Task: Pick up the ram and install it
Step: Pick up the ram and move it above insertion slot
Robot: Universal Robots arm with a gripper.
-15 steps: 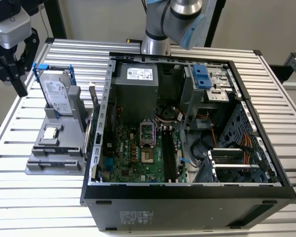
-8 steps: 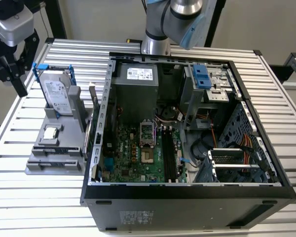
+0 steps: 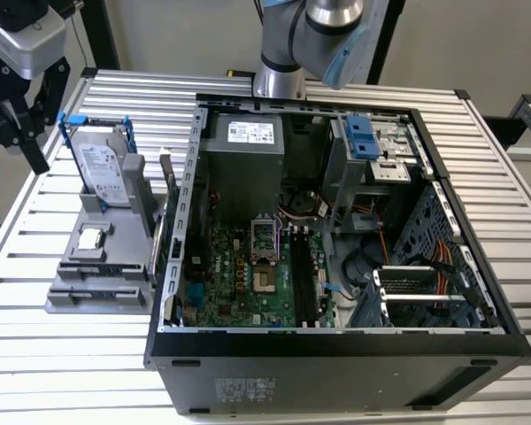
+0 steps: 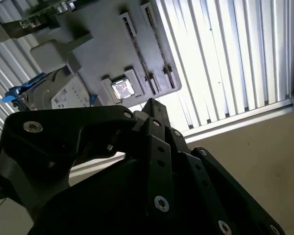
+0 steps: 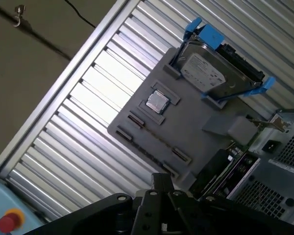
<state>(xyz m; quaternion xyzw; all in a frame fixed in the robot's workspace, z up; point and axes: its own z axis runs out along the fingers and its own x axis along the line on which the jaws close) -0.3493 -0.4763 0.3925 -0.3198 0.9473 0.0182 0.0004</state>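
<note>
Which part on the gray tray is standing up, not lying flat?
The hard drive, the silver box with a white label, held in a blue frame. It stands leaning on its edge, while the small square processor chip lies flat.

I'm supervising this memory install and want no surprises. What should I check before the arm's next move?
1. Gripper away from the computer case: ok.
2. What the gripper holds: nothing.
3. Memory stick's place in the grey holder: cannot tell.
4. Case open, motherboard exposed: ok.
5. Motherboard's memory slots free: cannot tell.
6. Hard drive standing in the holder: ok.
</note>
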